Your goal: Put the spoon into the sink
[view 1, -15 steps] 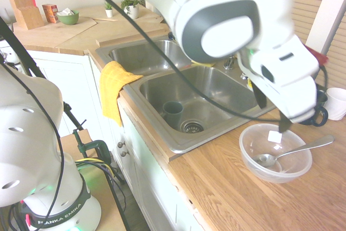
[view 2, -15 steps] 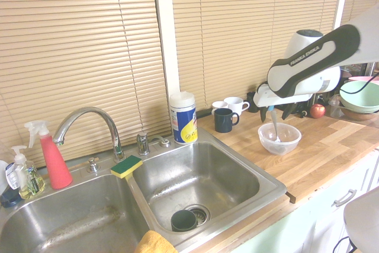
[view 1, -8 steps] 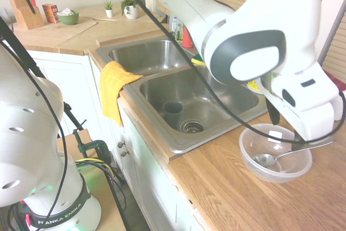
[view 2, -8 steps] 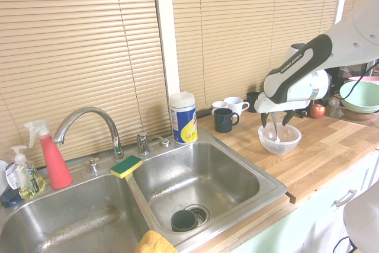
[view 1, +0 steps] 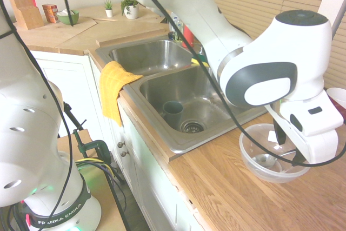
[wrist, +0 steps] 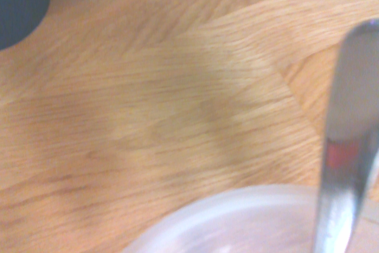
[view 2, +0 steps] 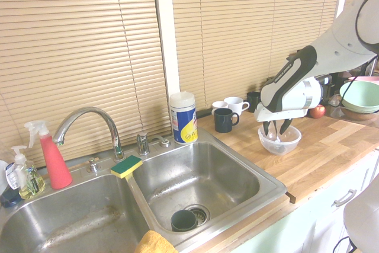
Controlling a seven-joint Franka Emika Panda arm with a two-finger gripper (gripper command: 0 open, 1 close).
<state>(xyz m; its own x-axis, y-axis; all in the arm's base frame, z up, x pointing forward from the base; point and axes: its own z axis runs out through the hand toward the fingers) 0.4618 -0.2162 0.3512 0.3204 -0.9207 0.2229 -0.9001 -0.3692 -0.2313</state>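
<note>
The silver spoon (view 1: 266,159) lies in a clear bowl (view 1: 258,171) on the wooden counter, right of the sink (view 1: 216,87). Its handle slopes up over the far rim. My gripper (view 1: 288,146) reaches down over the bowl, one finger on each side of the handle and still apart, so it is open. In the second exterior view the gripper (view 2: 276,130) hangs over the bowl (view 2: 279,141), and the spoon is hard to make out there. The wrist view shows the spoon handle (wrist: 346,146) close up above the bowl rim (wrist: 237,217).
A dark cup (view 1: 173,111) stands in the near basin beside the drain strainer (view 1: 192,127). A yellow towel (view 1: 115,87) hangs over the sink's front edge. A dark mug (view 2: 224,120), a white mug (view 2: 237,105) and a wipes canister (view 2: 183,117) stand behind the sink.
The arm has come down above the bowl. The fingers now sit above it on either side of the spoon handle, and stand a little closer together.
</note>
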